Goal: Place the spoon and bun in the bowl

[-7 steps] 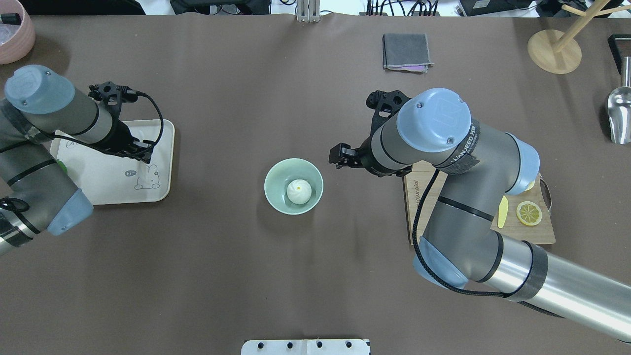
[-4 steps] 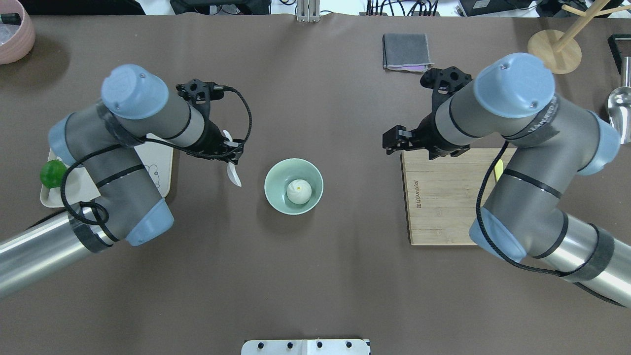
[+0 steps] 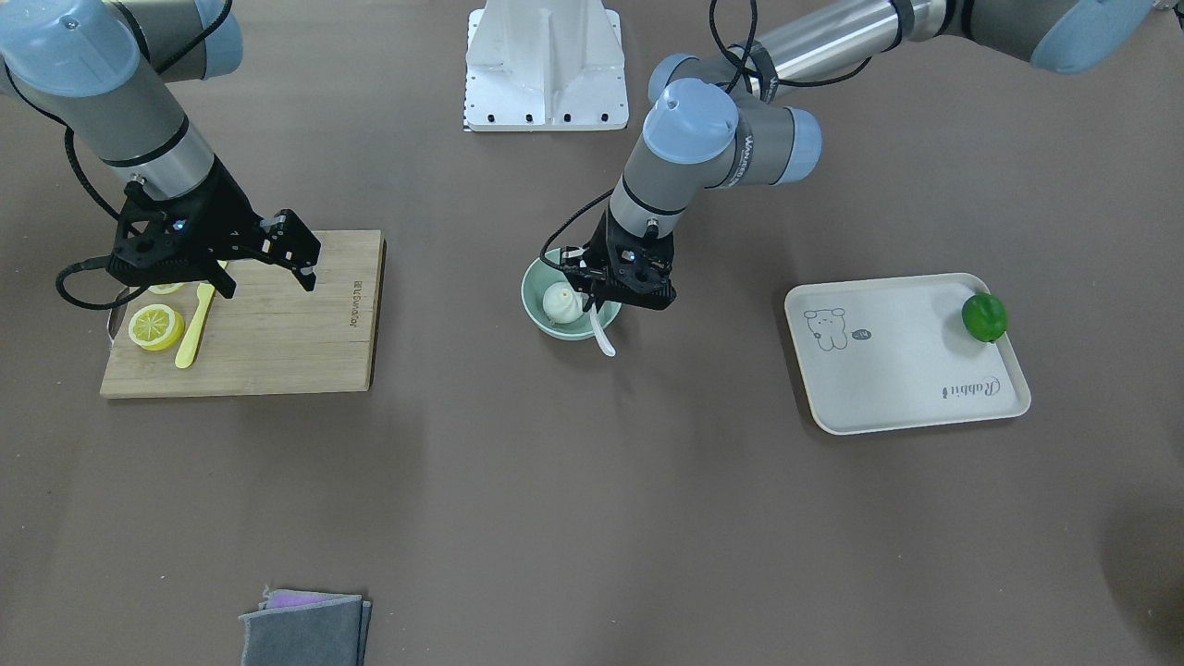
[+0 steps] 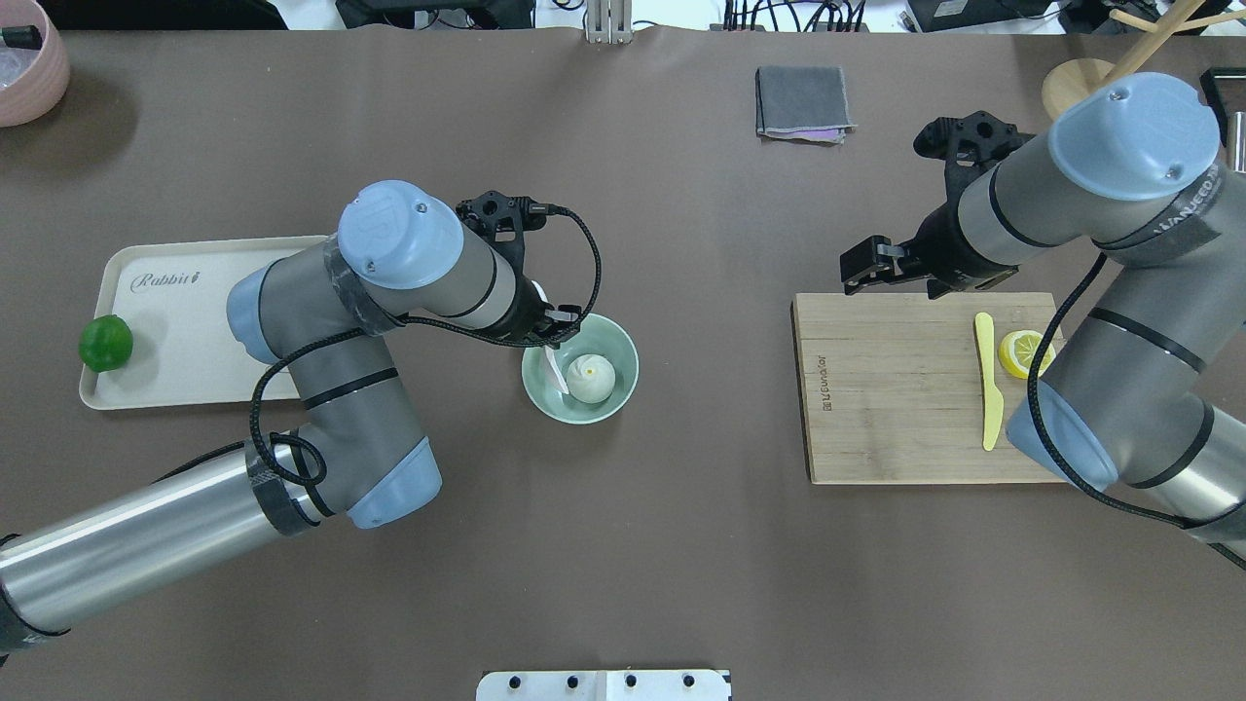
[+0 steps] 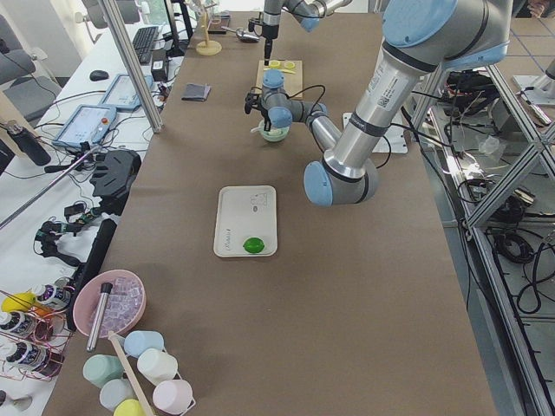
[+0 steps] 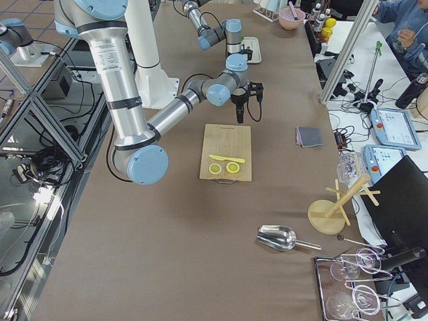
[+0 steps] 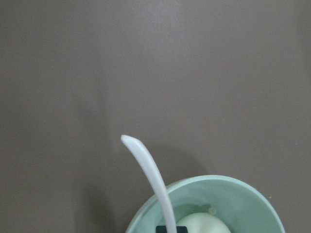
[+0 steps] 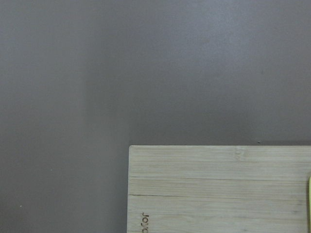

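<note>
The pale mint-green bowl (image 4: 628, 356) stands mid-table with the white pleated bun (image 4: 591, 378) inside it. My left gripper (image 4: 557, 326) is over the bowl's left rim, shut on the white spoon (image 4: 555, 372). The spoon hangs down beside the bun with its lower end at the bowl. I cannot tell whether it touches the bowl. The front view shows the bowl (image 3: 536, 311), bun (image 3: 561, 302), spoon (image 3: 602, 339) and left gripper (image 3: 618, 294). The left wrist view shows the spoon (image 7: 148, 170) over the bowl's rim (image 7: 233, 187). My right gripper (image 4: 866, 268) is open and empty at the cutting board's far left corner.
A wooden cutting board (image 4: 876, 389) on the right holds a yellow knife (image 4: 988, 389) and a lemon slice (image 4: 1022, 352). A cream tray (image 4: 185, 321) with a green lime (image 4: 105, 343) lies on the left. A grey cloth (image 4: 803, 102) and a wooden stand (image 4: 1095, 97) are at the far side.
My left arm has swung right from the tray to the bowl, carrying the spoon. My right arm has drawn back from the bowl to the cutting board's far edge.
</note>
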Controlling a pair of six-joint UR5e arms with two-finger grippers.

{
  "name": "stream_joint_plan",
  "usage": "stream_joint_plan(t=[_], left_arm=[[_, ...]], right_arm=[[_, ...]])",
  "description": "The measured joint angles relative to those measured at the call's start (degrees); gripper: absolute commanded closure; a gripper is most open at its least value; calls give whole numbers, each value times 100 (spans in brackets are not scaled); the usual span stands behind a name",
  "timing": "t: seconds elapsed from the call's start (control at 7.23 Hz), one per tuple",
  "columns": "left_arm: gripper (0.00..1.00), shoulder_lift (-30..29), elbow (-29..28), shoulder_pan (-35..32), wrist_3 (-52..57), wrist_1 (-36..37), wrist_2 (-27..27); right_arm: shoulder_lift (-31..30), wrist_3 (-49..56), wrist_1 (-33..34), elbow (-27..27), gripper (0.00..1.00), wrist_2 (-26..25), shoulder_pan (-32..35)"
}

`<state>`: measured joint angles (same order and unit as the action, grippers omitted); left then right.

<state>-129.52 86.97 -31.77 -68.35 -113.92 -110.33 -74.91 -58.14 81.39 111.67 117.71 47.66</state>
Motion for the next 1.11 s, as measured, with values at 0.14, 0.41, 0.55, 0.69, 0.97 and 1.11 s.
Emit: stream_joint_plan(t=[0.14,0.41,0.55,0.69,0.97,1.11], left_arm=[[2,30,117,-6,14,11,5],[2,582,838,-266,283,144,-118],[2,921,1143,-640,845,369,-376],[2,1240,1313,-1130,1608,691,-684],[2,1843,1527,-2154,3422,1474,-1080],[2,2108,1630,-2642,4303,1863,-1159]], right_arm=[[-54,9,2,51,0,1,30],[-199,61,18,186,0,16,187],[-310,268,45,233,0,87,363],[-462,641,69,236,0,272,636],[-951,1926,138,126,0,877,1499],[-1178,2782,260,-11,0,1148,2013]])
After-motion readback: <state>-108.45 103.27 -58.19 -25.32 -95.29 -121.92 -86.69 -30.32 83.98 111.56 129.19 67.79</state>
